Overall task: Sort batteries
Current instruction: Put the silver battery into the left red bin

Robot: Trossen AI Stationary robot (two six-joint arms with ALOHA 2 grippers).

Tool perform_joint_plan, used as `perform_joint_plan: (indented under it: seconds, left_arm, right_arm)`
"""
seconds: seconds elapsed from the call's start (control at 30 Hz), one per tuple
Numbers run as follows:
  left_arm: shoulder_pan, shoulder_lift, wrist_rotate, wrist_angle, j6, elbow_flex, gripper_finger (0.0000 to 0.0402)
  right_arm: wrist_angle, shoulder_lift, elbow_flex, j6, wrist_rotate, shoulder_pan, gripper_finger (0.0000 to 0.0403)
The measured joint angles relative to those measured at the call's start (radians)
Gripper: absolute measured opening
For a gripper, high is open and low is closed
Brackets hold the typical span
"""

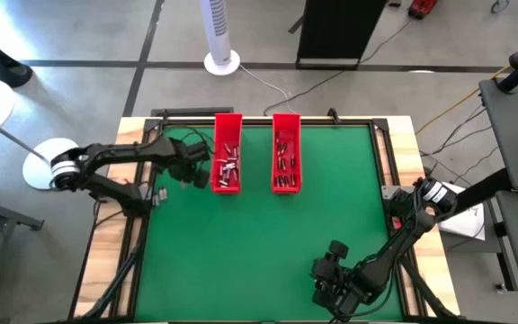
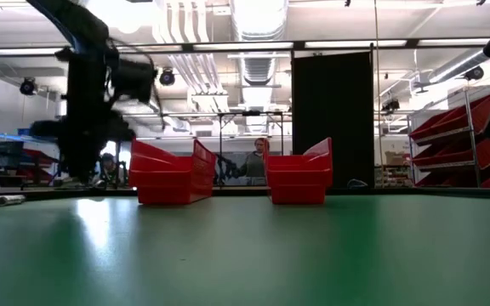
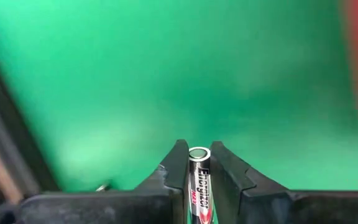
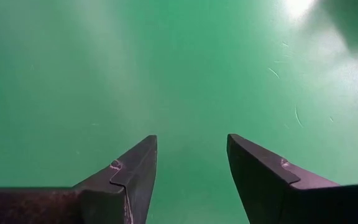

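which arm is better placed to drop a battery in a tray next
Left. The left gripper is shut on a battery beside the left red tray. The right gripper is open, holding nothing, at the table's near edge.

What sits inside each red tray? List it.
Left tray: a loose heap of batteries, mostly at its near end. Right tray: batteries along its length. Anything beneath those piles is covered, and a count isn't possible.

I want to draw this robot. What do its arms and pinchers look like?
Both arms are dark, nearly black, jointed rods. The left arm has a white round part near its base; the right arm has one too. Each gripper, left gripper and right gripper, has two dark, wedge-shaped fingers tapering to points.
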Motion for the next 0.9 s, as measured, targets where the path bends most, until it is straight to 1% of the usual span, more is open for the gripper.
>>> perform_joint_plan:
  seconds: [0.1, 0.23, 0.3, 0.37, 0.43, 0.53, 0.6, 0.73, 0.9]
  left_arm:
    - [-0.004, -0.064, -0.01, -0.002, 0.004, 0.052, 0.0022]
    - [-0.003, -0.12, -0.079, -0.005, 0.0, 0.117, 0.0023]
    - [-0.003, -0.134, -0.118, 0.005, -0.003, 0.145, 0.0023]
    - [-0.004, -0.135, -0.133, 0.048, -0.002, 0.162, 0.0023]
    - [-0.005, -0.135, -0.129, 0.122, 0.015, 0.17, 0.0023]
    - [-0.011, -0.108, -0.078, 0.228, 0.058, 0.168, 0.0024]
    - [-0.018, -0.084, -0.067, 0.29, 0.079, 0.167, 0.0028]
    - [-0.023, -0.039, -0.072, 0.373, 0.122, 0.167, 0.0052]
    - [-0.023, -0.018, -0.073, 0.401, 0.138, 0.167, 0.01]
  right_arm:
    - [0.0, 0.0, 0.0, 0.0, 0.0, 0.0, 0.0184]
    - [0.011, 0.0, 0.0, 0.0, 0.0, 0.0, 0.0177]
    - [0.019, 0.0, 0.0, 0.0, 0.0, 0.0, 0.0175]
    - [0.021, 0.0, 0.0, 0.0, 0.0, 0.0, 0.0173]
    - [0.02, 0.0, 0.0, -0.001, 0.0, 0.0, 0.0171]
    - [0.02, 0.0, 0.0, -0.002, 0.0, 0.0, 0.0172]
    - [0.02, 0.0, 0.0, -0.002, 0.0, 0.0, 0.0175]
    - [0.019, 0.0, 0.0, -0.005, 0.0, 0.0, 0.0181]
    - [0.019, 0.0, 0.0, -0.005, 0.0, 0.0, 0.0184]
